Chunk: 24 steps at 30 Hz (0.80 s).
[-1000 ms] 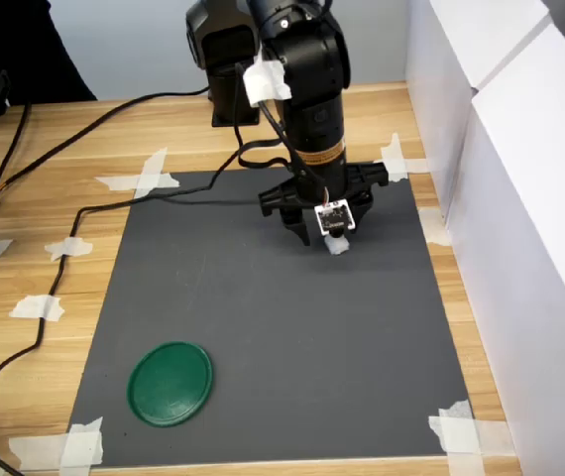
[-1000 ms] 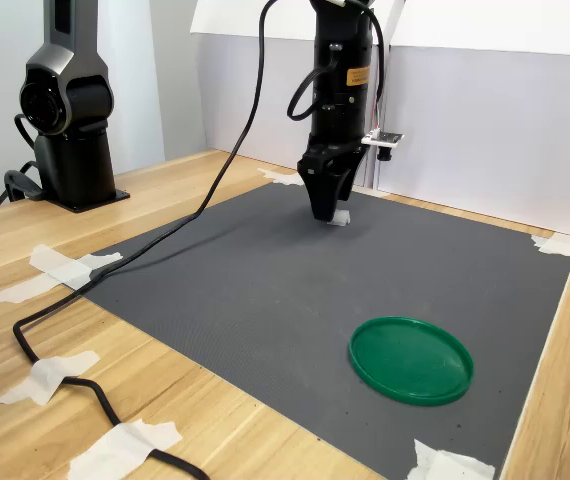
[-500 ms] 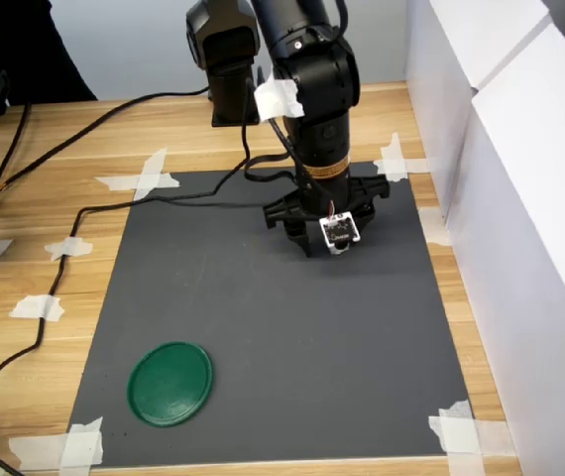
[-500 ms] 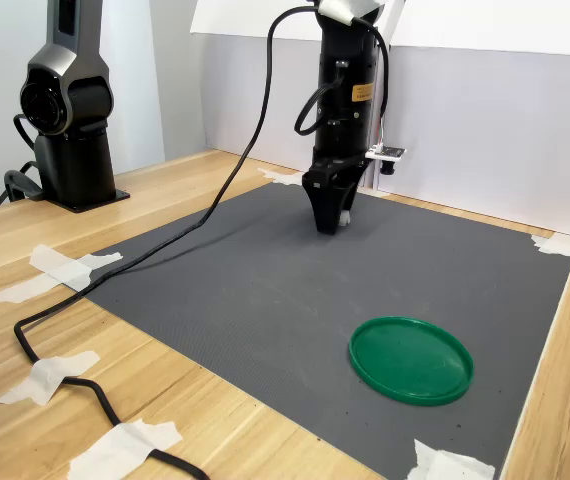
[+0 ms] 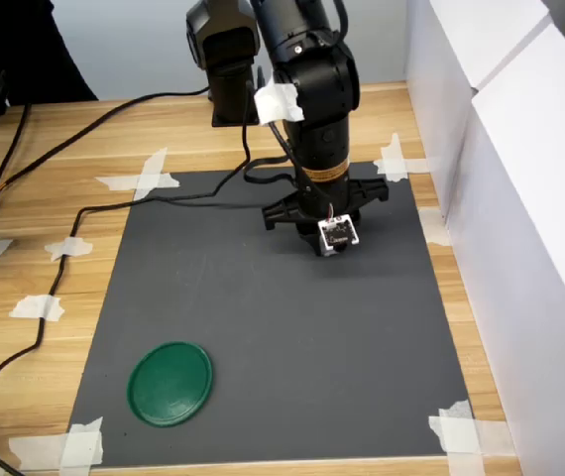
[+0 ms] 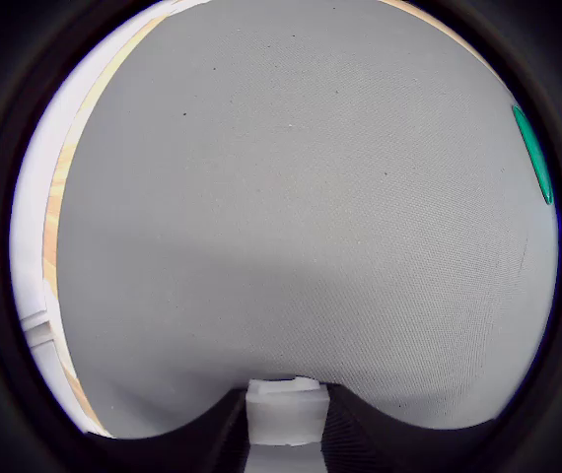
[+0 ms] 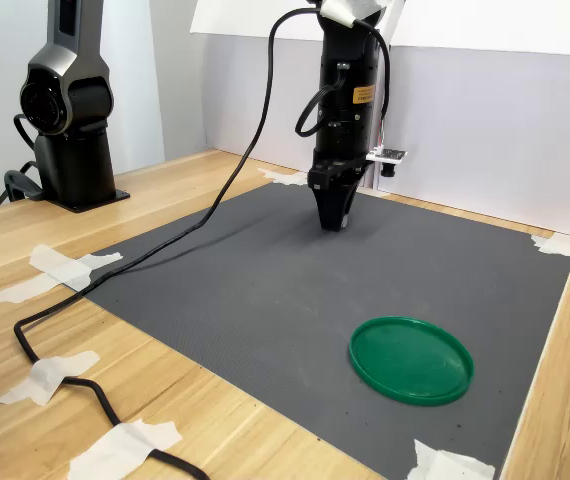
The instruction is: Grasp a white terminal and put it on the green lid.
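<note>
My gripper (image 5: 327, 249) points straight down at the far right part of the dark grey mat (image 5: 263, 327), its tips at the mat surface. In the wrist view the white terminal (image 6: 283, 406) is a small blocky piece wedged between the two dark fingers, and the gripper is shut on it. A bit of the terminal shows at the fingertips in both exterior views. The green lid (image 5: 170, 383) lies flat near the mat's front left corner in the first exterior view, well away from the gripper. In the second exterior view the gripper (image 7: 334, 224) stands behind the lid (image 7: 411, 359).
White foam walls (image 5: 520, 198) border the mat on the first exterior view's right. A black cable (image 5: 114, 203) runs across the wood and the mat's back left corner. White tape strips (image 5: 461, 431) hold the corners. Another arm's black base (image 7: 65, 110) stands at the second exterior view's left.
The gripper came down over the white terminal, which lay visible just in front of its tips a second ago, and its fingers have drawn together around it.
</note>
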Available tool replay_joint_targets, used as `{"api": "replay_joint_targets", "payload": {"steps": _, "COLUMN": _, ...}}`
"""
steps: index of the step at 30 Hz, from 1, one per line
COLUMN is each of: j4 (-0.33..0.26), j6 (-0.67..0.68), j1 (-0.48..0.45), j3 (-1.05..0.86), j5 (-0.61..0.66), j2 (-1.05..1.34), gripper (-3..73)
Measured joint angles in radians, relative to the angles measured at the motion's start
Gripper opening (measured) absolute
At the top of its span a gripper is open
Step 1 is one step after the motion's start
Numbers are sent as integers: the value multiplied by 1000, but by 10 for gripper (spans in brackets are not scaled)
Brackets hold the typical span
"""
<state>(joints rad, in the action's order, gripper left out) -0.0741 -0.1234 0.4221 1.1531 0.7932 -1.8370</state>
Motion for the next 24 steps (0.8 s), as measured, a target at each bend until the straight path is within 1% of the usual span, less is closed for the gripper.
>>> {"api": "replay_joint_targets", "payload": {"steps": 7, "j4": 0, "j6": -2, "j1": 0, "j3": 0, "j5": 0, "j2": 2, "gripper": 278}}
{"api": "replay_joint_targets", "payload": {"steps": 10, "j4": -16, "j6": -1, "j1": 0, "j3": 0, "j5": 1, "j2": 8, "gripper": 278}}
{"api": "replay_joint_targets", "payload": {"steps": 14, "j4": -19, "j6": 14, "j1": -6, "j3": 32, "j5": 43, "j2": 24, "gripper": 278}}
{"api": "replay_joint_targets", "payload": {"steps": 19, "j4": -22, "j6": 32, "j1": -47, "j3": 100, "j5": 108, "j2": 43, "gripper": 278}}
{"api": "replay_joint_targets", "payload": {"steps": 24, "j4": -22, "j6": 90, "j1": -138, "j3": 148, "j5": 146, "j2": 44, "gripper": 278}}
